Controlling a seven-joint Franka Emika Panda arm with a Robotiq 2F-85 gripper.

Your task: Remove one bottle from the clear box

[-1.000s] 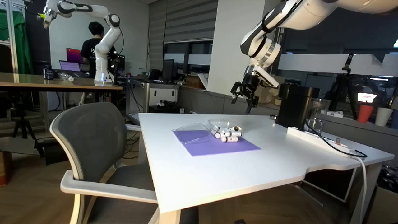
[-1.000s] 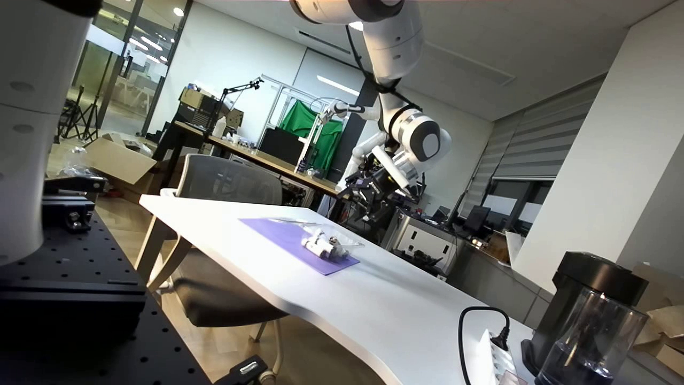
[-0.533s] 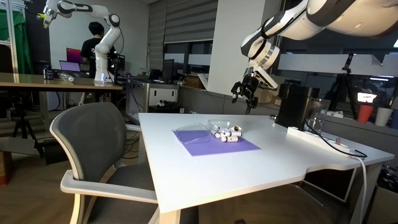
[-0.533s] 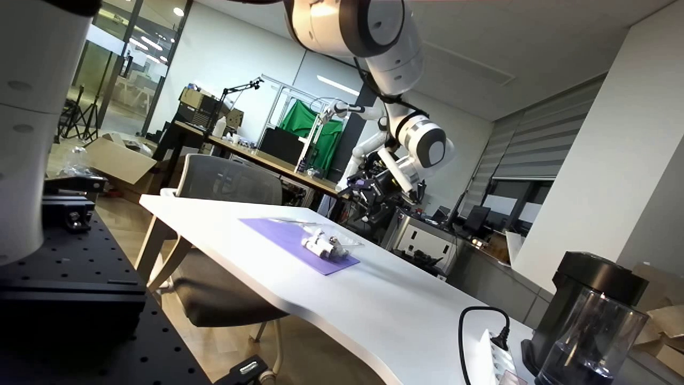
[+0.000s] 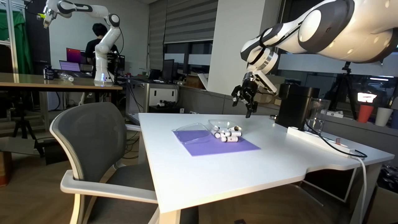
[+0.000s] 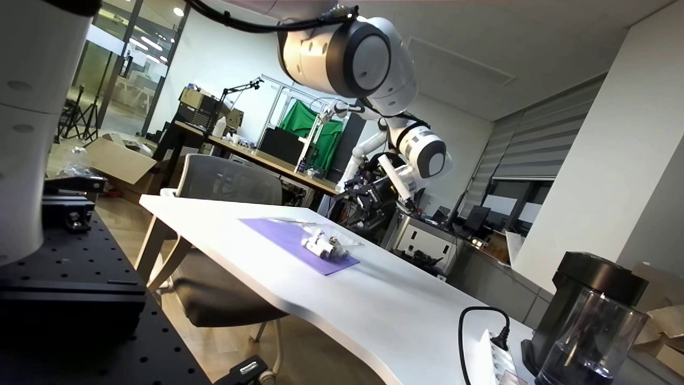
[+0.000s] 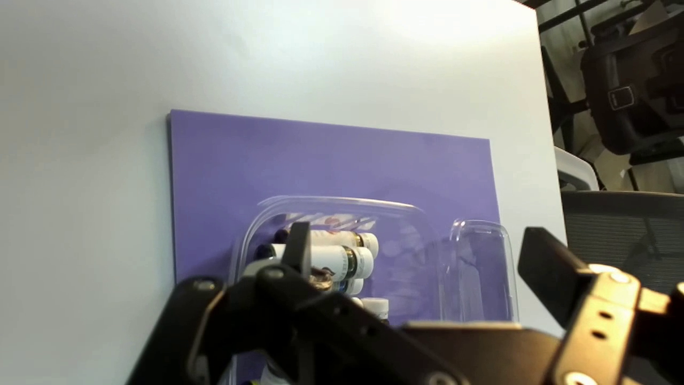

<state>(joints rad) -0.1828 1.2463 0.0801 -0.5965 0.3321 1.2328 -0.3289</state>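
The clear box [image 7: 342, 201] is low and see-through and sits on the purple mat [image 7: 320, 155]. It also shows in both exterior views [image 5: 221, 120] [image 6: 350, 241]. Several small bottles [image 7: 334, 262] with white labels and white caps lie on their sides in its one half, partly stacked. They show in both exterior views [image 5: 230, 139] [image 6: 316, 247]. My gripper [image 7: 424, 254] is wide open with nothing between its fingers. In both exterior views my gripper [image 5: 241, 109] [image 6: 352, 209] hangs above the table, apart from the box. In the wrist view one finger hides part of the bottles.
A clear lid-like piece [image 7: 483, 267] lies beside the box on the mat and looks tilted in an exterior view [image 5: 192, 133]. A black machine [image 5: 293, 107] with a clear tank and a white power strip [image 5: 317, 141] stand on the white table [image 5: 248, 168]. A chair [image 5: 93, 143] stands alongside.
My arm's upper links have come lower and further into view. My gripper has sunk slightly and tilted a little, staying open. The box, bottles and mat have not moved.
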